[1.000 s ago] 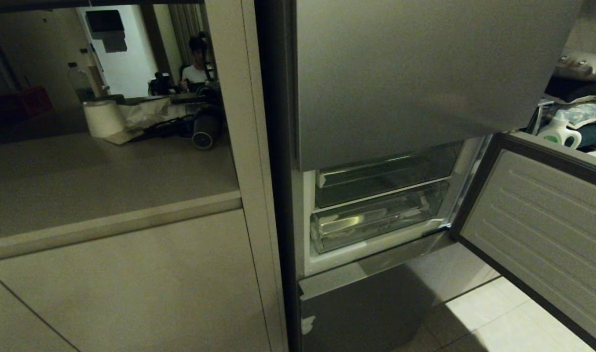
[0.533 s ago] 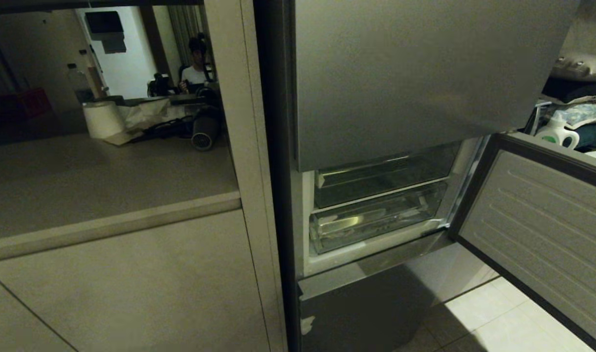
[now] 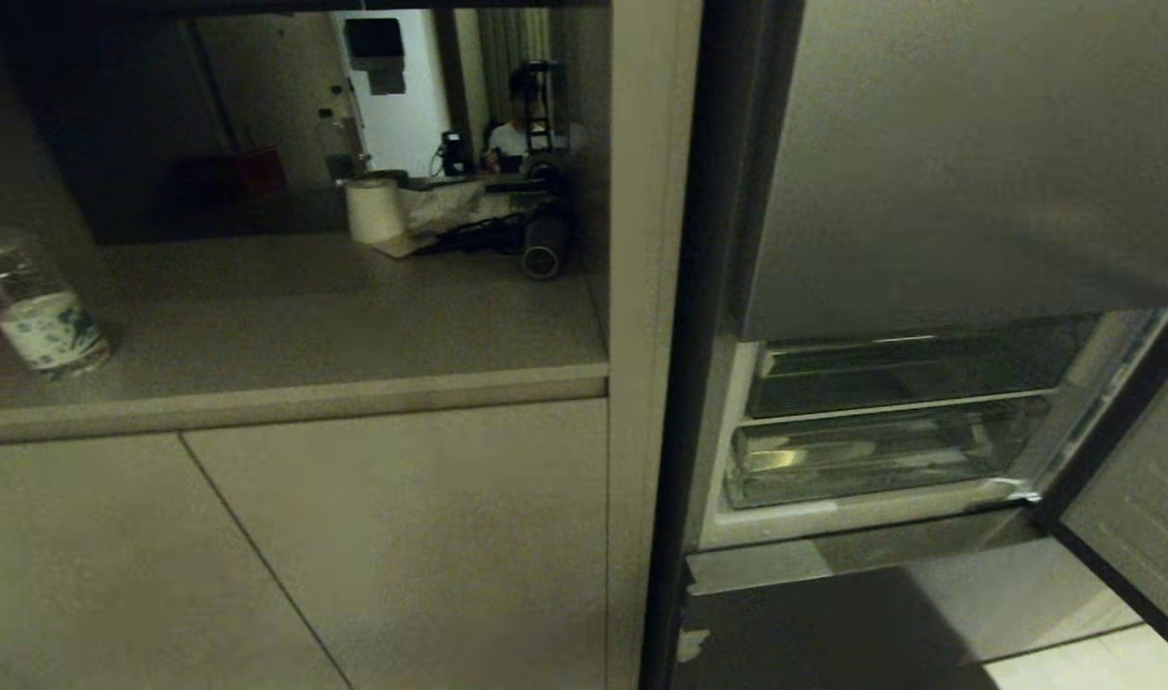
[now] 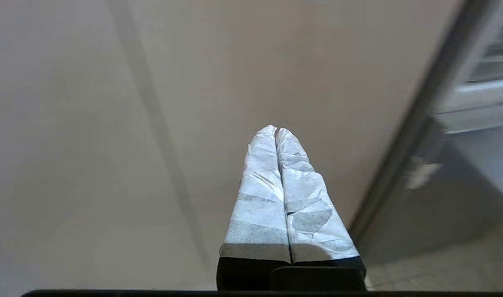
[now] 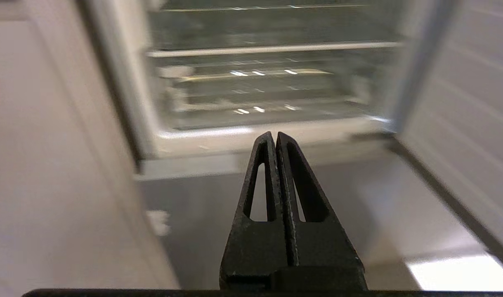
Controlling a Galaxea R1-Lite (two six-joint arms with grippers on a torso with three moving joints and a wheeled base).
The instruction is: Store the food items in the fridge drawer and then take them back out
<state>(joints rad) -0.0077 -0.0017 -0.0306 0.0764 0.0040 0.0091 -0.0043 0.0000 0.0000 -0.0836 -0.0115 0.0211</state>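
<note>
A dim kitchen seen from the robot's head. At far left a clear plastic bottle [image 3: 30,305] with a printed label stands on a beige counter [image 3: 286,326]. Further back on the counter sit a roll of paper towel [image 3: 374,210] and a dark cylinder [image 3: 543,247] lying on its side. Behind them, a person [image 3: 524,120] in a white top sits in the far room. Below the counter are plain cabinet doors [image 3: 392,537].

Right of the cabinet stands the fridge, its grey upper door [image 3: 967,153] closed. Beneath it a lower compartment is open, its door [image 3: 1134,498] swung out at far right. Inside, the clear plastic fridge drawer [image 3: 881,450] sits pushed in under a glass shelf [image 3: 890,407]. No food shows in it from here.

Neither arm appears in the head view. The left gripper [image 4: 276,131], its fingers wrapped in white tape, is pressed closed and empty, facing the cabinet doors. The right gripper [image 5: 274,135], bare black, is likewise closed and empty, pointing toward the open fridge compartment, apart from it.
</note>
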